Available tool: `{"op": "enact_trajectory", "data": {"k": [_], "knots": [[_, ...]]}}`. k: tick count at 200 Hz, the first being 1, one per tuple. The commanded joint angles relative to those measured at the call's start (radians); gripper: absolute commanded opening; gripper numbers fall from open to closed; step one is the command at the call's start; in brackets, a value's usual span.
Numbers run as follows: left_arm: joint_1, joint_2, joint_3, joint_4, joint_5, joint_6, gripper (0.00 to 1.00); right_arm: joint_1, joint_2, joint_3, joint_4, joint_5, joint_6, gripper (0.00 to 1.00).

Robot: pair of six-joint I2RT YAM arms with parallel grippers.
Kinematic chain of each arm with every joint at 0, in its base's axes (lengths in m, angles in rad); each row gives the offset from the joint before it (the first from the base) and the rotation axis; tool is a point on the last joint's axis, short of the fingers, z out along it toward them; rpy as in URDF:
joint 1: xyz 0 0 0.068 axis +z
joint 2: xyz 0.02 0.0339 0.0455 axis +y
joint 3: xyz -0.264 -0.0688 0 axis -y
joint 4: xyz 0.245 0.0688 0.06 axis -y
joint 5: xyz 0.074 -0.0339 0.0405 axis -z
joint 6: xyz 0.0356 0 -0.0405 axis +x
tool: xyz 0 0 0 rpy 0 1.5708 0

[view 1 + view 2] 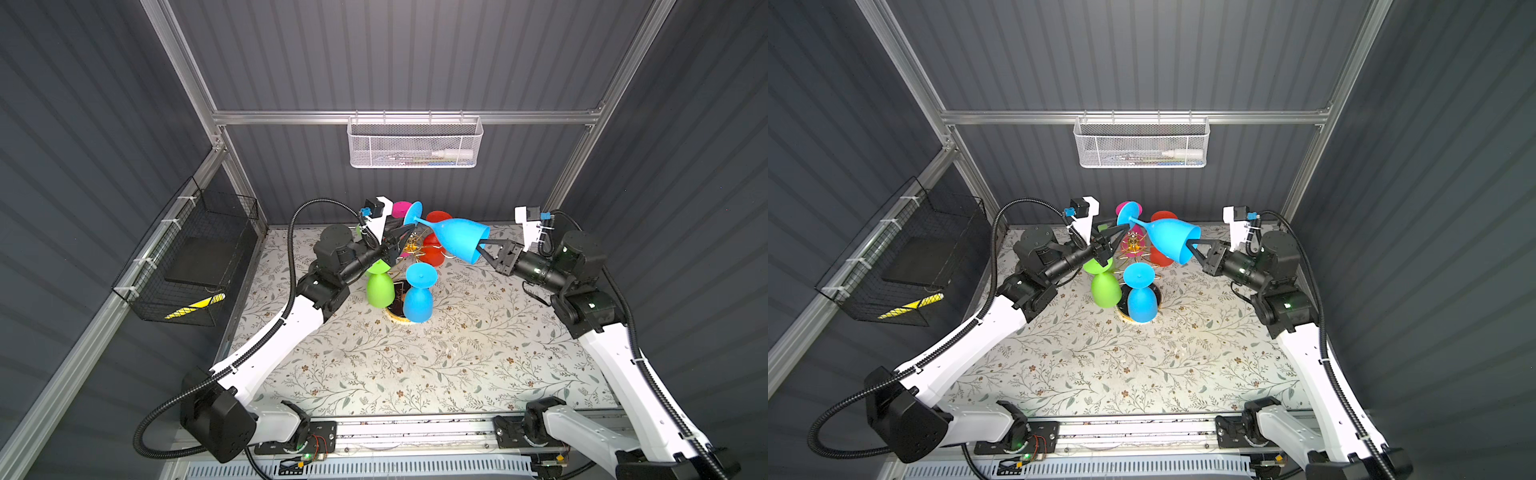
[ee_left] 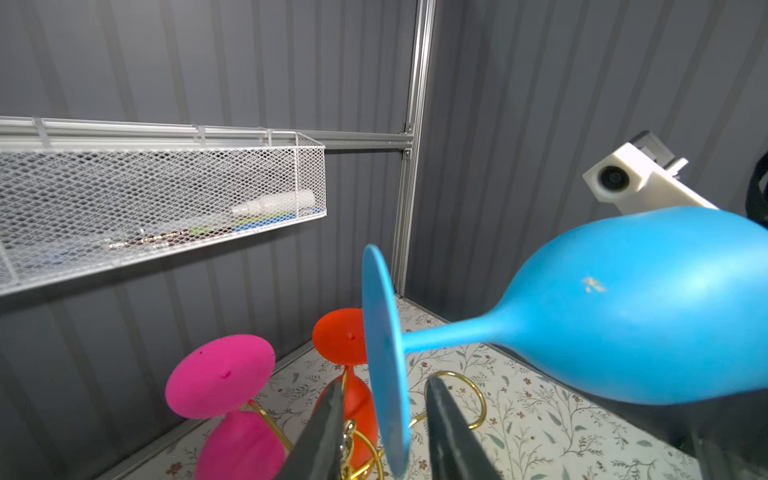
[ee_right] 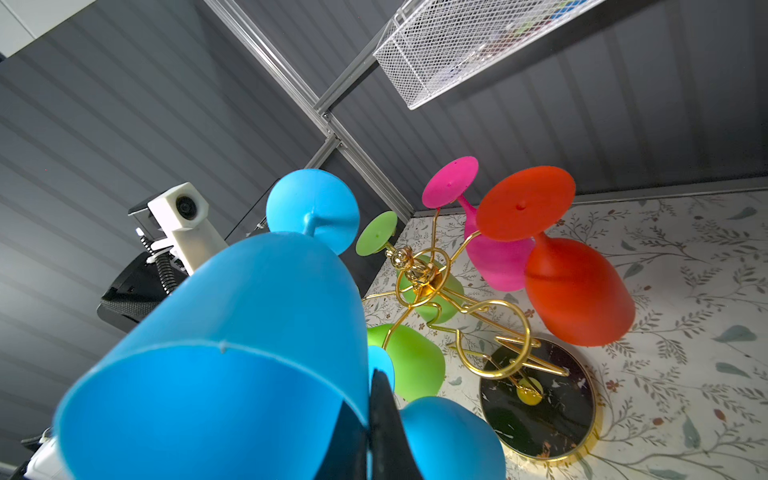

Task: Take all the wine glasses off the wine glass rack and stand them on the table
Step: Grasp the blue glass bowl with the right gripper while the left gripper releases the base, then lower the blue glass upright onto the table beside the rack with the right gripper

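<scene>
Our right gripper (image 1: 482, 246) pinches blue wine glass (image 1: 457, 241) by rim | stem points toward our left gripper (image 2: 384, 380), parted astride foot

White arm links (image 1: 270, 349), black joints (image 1: 334, 241), black corrugated cables (image 1: 292, 266), white wrist cameras (image 1: 524, 218).

White mesh basket (image 1: 374, 145) hangs above floral tablecloth (image 1: 415, 374).

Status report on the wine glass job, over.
Right end effector shut on blue wine glass rim. Left end effector open astride its foot. Glass sideways above wine glass rack. Red wine glass hanging close below.
</scene>
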Motion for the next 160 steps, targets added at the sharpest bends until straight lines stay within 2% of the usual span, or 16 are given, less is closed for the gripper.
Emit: {"op": "enact_trajectory", "data": {"k": [1, 32, 55, 73, 108, 135, 160], "knots": [[0.003, -0.022, 0.026, -0.007, -0.039, 0.004, 0.49, -0.014, -0.052, 0.077, -0.081, 0.088, -0.061, 0.0], [0.003, -0.048, 0.013, -0.02, -0.083, 0.031, 0.6, -0.05, -0.083, 0.147, -0.238, 0.198, -0.162, 0.0], [0.003, -0.065, -0.001, -0.026, -0.122, 0.055, 0.69, -0.058, -0.086, 0.223, -0.421, 0.308, -0.262, 0.0], [0.003, -0.081, -0.016, -0.023, -0.152, 0.079, 0.78, -0.062, -0.069, 0.286, -0.56, 0.448, -0.339, 0.0], [0.003, -0.106, -0.033, -0.023, -0.201, 0.127, 0.87, -0.063, 0.022, 0.407, -0.807, 0.635, -0.459, 0.0], [0.003, -0.123, -0.045, -0.028, -0.245, 0.155, 0.93, -0.063, 0.103, 0.446, -0.892, 0.717, -0.491, 0.0], [0.003, -0.139, -0.057, -0.032, -0.303, 0.167, 0.99, -0.061, 0.216, 0.479, -0.924, 0.723, -0.5, 0.0]]}}
